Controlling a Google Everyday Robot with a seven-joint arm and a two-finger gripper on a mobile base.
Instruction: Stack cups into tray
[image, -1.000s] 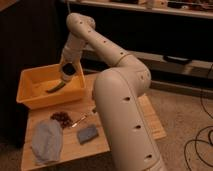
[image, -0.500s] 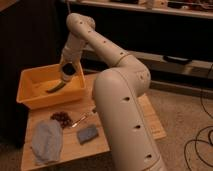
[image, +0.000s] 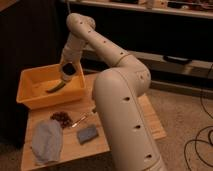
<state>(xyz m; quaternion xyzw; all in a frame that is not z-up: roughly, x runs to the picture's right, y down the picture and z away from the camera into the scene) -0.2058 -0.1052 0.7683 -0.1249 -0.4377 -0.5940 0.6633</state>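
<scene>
The tray is a large yellow bin at the back left of the wooden table. My gripper hangs down from the white arm over the tray's right half, just above its inside. A long greenish thing lies on the tray's floor just below and left of the gripper. Neither the pale cup nor the tan-orange cup shows; they are hidden or out of view.
On the wooden table in front of the tray lie a grey-blue cloth, a dark clustered lump, a small utensil and a blue sponge. My arm's big white lower link covers the table's right side.
</scene>
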